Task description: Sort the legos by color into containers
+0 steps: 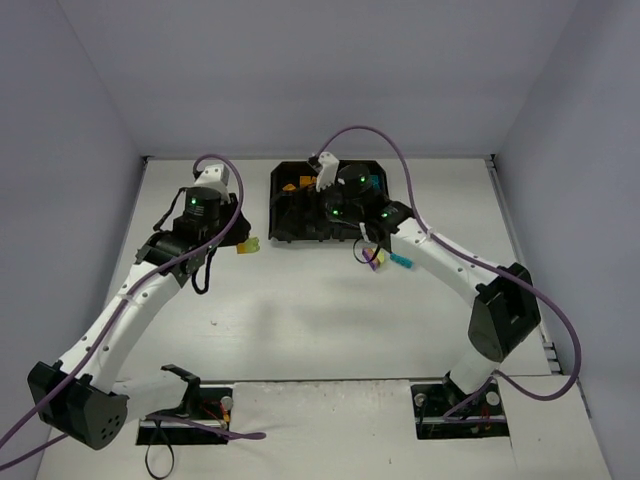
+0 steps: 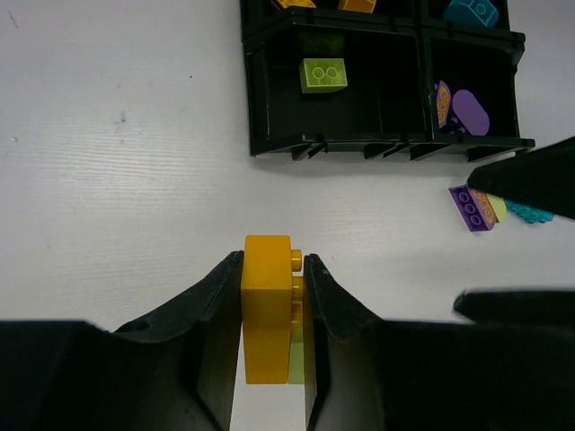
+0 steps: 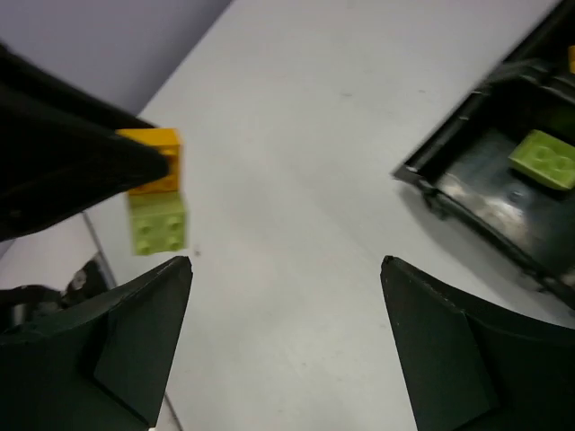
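Note:
My left gripper is shut on an orange brick, with a yellow-green brick stuck against it. The pair hangs just left of the black tray in the top view. In the right wrist view the yellow-green brick hangs under the orange one. My right gripper is open and empty, at the tray's near left corner. The tray holds orange bricks, a teal brick, a yellow-green brick and purple bricks, one colour per compartment.
A purple brick and a teal brick lie loose on the white table just in front of the tray's near right corner, well to the right of my right fingers. They also show in the top view as purple and teal.

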`<action>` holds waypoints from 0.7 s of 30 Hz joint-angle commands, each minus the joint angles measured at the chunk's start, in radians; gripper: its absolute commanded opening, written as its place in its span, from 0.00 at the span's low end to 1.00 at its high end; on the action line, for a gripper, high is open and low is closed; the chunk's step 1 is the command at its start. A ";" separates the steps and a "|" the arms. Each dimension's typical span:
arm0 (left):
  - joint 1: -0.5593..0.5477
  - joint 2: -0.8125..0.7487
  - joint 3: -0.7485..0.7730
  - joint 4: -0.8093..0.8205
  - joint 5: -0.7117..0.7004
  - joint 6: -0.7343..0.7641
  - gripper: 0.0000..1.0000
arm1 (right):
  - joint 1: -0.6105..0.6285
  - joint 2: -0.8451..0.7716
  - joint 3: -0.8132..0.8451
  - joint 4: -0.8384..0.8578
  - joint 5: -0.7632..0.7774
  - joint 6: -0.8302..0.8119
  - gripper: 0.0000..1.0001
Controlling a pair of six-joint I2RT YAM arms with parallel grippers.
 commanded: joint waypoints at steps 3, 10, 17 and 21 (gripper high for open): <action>0.006 0.003 0.040 0.100 0.029 -0.036 0.15 | 0.063 -0.008 0.015 0.161 -0.144 0.073 0.83; 0.004 0.010 0.048 0.114 0.027 -0.040 0.15 | 0.096 0.036 0.035 0.190 -0.184 0.093 0.83; 0.004 -0.003 0.048 0.128 0.032 -0.042 0.15 | 0.112 0.090 0.075 0.191 -0.191 0.091 0.81; 0.004 -0.009 0.042 0.140 0.035 -0.047 0.15 | 0.119 0.117 0.101 0.194 -0.198 0.093 0.79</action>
